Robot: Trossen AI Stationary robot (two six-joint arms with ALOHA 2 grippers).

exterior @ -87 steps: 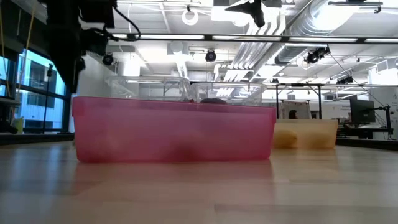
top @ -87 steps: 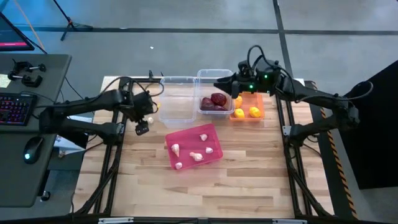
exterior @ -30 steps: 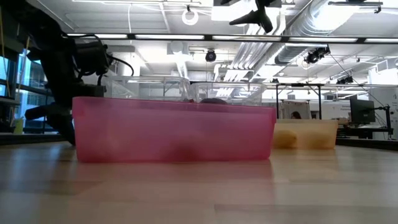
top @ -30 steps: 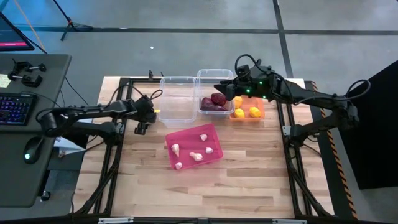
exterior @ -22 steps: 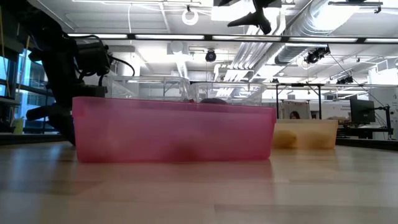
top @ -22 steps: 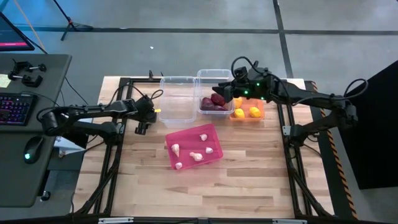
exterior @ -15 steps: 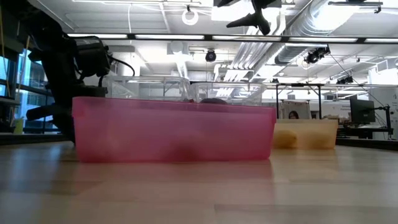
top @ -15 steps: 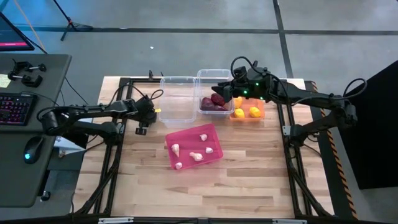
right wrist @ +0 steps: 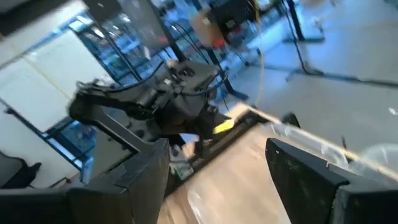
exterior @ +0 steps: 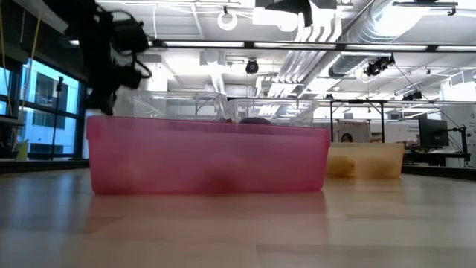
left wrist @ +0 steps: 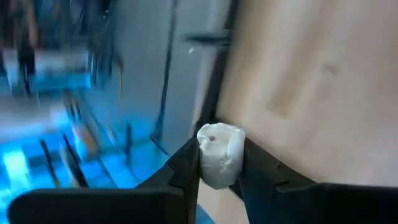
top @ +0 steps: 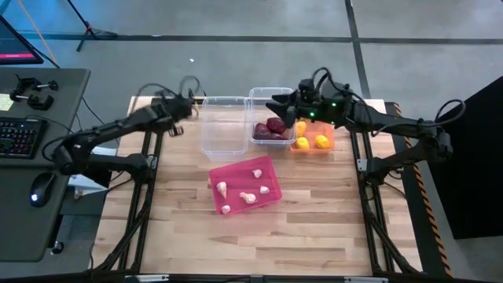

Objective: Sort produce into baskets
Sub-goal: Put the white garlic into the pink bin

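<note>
Raised since earlier: left gripper (left wrist: 221,163), clamped on a garlic bulb (left wrist: 219,153), seemingly beside the empty clear bin (top: 224,126). Right gripper (top: 277,105), fingers spread, hovers over the onions (top: 271,129).

keyboard (top: 17,135) | mouse (top: 38,189) | grey desk (top: 55,94) | wooden table (top: 314,212)

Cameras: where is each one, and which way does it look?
High view: above the table, looking down at a slant; both arms, left gripper and right gripper show.
Low view: at tabletop height, looking level across at the pink bin; the left arm shows upper left.
Left wrist view: on the left arm, looking past its jaws, shut on a garlic bulb.
Right wrist view: on the right arm, looking past its open jaws toward the left arm.
Shared: high and low both show the pink bin.
</note>
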